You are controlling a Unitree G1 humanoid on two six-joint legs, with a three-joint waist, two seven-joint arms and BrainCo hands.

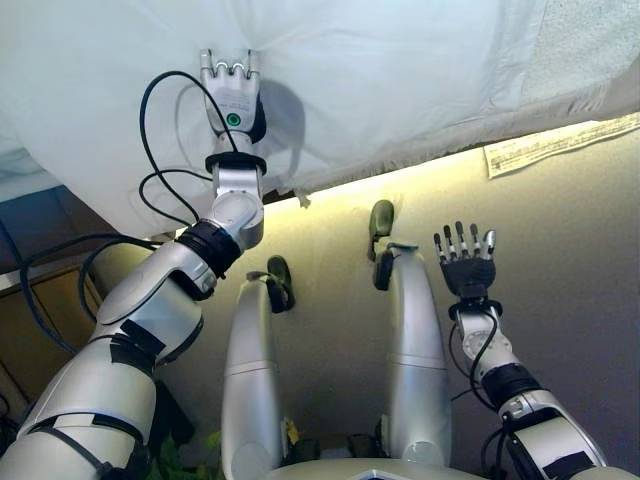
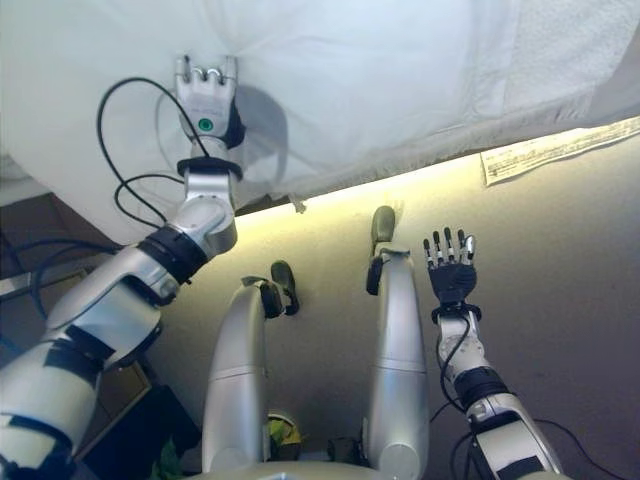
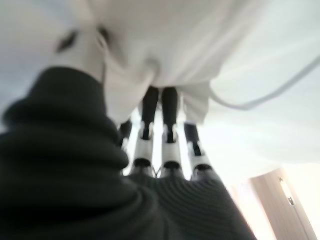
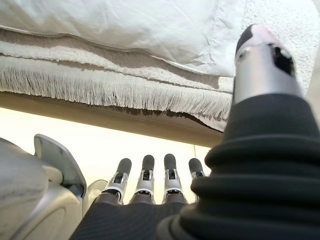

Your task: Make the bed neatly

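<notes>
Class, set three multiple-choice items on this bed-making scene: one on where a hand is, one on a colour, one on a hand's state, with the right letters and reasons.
1. Where is the left hand?
A. on the white duvet
B. over the floor
C. on the paper sheet

2. What colour is the fringed blanket under the duvet?
A. red
B. off-white
C. black

3. How is the right hand held?
A. shut on the cloth
B. curled into a fist
C. open, holding nothing

Answers: 1 A, its fingers curl into a fold of the duvet at the bed's edge; 2 B, the right wrist view shows a pale fringe; 3 C, its fingers are straight and spread above the floor.
</notes>
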